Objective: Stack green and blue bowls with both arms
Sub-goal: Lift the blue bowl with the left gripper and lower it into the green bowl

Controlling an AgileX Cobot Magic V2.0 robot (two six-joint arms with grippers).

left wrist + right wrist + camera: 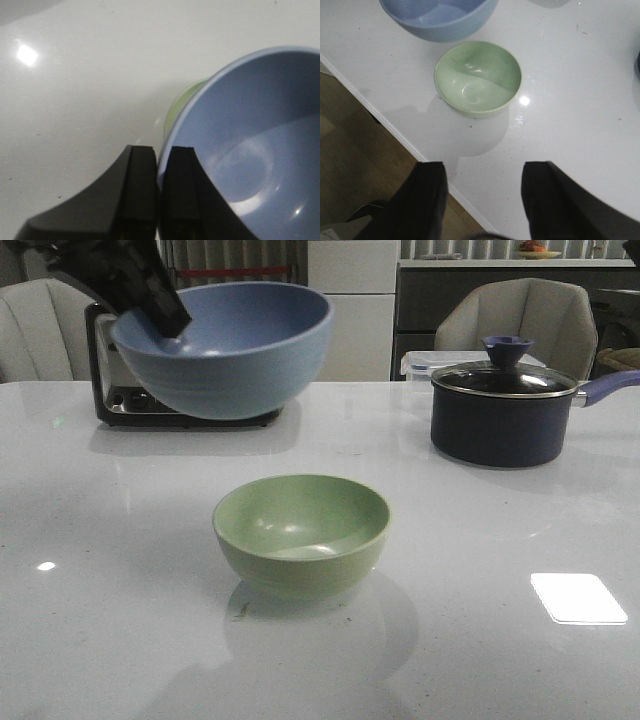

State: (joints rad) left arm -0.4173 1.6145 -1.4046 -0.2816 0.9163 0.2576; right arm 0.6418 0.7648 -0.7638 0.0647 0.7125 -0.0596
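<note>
The pale green bowl (pixel 300 532) sits upright on the white table (pixel 100 620), near the middle. My left gripper (pixel 172 328) is shut on the rim of the light blue bowl (pixel 228 348) and holds it in the air, up and to the left of the green bowl. In the left wrist view the fingers pinch the blue bowl's (pixel 255 145) rim, and a sliver of the green bowl (pixel 176 107) shows below it. My right gripper (pixel 482 172) is open and empty above the table's front edge, with the green bowl (pixel 478 77) and blue bowl (pixel 440 17) ahead of it.
A dark navy lidded saucepan (pixel 505 410) stands at the back right, its handle pointing right. A black and silver toaster (pixel 120 390) stands at the back left behind the blue bowl. Chairs stand beyond the table. Wood floor (pixel 360 165) shows past the table's edge.
</note>
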